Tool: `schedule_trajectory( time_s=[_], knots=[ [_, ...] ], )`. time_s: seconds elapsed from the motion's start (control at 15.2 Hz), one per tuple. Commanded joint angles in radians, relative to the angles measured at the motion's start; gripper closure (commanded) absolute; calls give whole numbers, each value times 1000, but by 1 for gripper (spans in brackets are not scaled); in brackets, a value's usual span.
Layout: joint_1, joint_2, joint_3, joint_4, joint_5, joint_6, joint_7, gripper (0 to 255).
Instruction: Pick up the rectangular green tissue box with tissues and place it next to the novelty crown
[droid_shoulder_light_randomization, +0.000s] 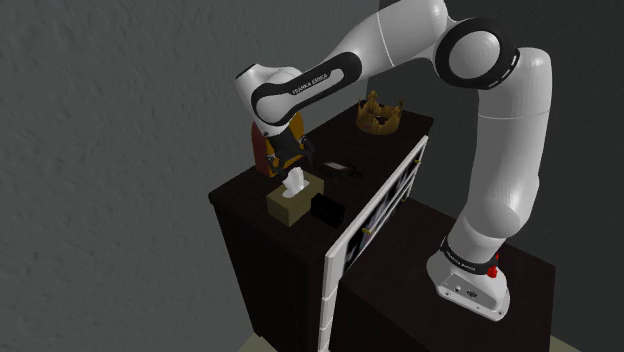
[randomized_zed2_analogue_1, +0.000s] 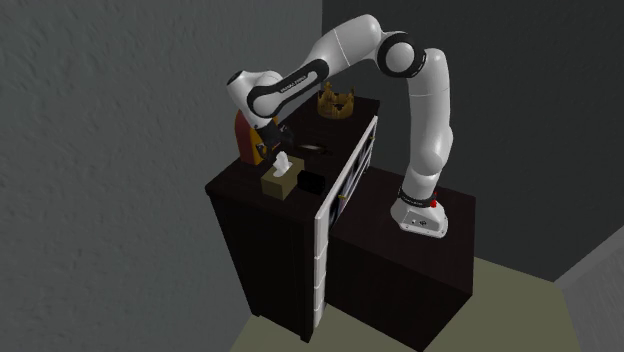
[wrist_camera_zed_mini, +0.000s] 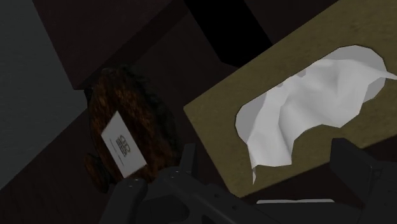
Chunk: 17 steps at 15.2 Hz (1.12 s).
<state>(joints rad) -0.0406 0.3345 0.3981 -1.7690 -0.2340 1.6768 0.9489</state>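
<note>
The tissue box (droid_shoulder_light_randomization: 293, 203) looks olive-tan, with a white tissue (wrist_camera_zed_mini: 305, 95) sticking out of its top. It sits near the front of a dark dresser top (droid_shoulder_light_randomization: 240, 190). My gripper (droid_shoulder_light_randomization: 290, 160) hovers just above the box, pointing down. In the wrist view its fingers (wrist_camera_zed_mini: 188, 167) stand wide apart over the box top (wrist_camera_zed_mini: 216, 121), and the gripper (wrist_camera_zed_mini: 267, 156) is open and holds nothing. The golden crown (droid_shoulder_light_randomization: 380, 113) stands at the far end of the same dresser, also seen in the second exterior view as crown (randomized_zed2_analogue_1: 336, 102) beyond the tissue box (randomized_zed2_analogue_1: 279, 181).
A small black box (droid_shoulder_light_randomization: 328, 208) lies right beside the tissue box. A red and orange object stands behind the gripper. A thin dark item (droid_shoulder_light_randomization: 340, 167) lies mid-dresser. A white framed panel (droid_shoulder_light_randomization: 375, 225) stands upright between the dresser and my stand.
</note>
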Motion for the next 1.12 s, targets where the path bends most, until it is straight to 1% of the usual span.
schedule_trajectory(
  time_s=[0.0, 0.26, 0.33, 0.86, 1.06],
  knots=[
    [0, -1, 0, -3, 0, 3, 0, 0],
    [0, -1, 0, -3, 0, 3, 0, 0],
    [0, -1, 0, -3, 0, 3, 0, 255],
    [-1, -6, 0, -11, 1, 6, 0, 255],
    [-1, -11, 2, 10, 5, -20, -5, 255]
  ],
)
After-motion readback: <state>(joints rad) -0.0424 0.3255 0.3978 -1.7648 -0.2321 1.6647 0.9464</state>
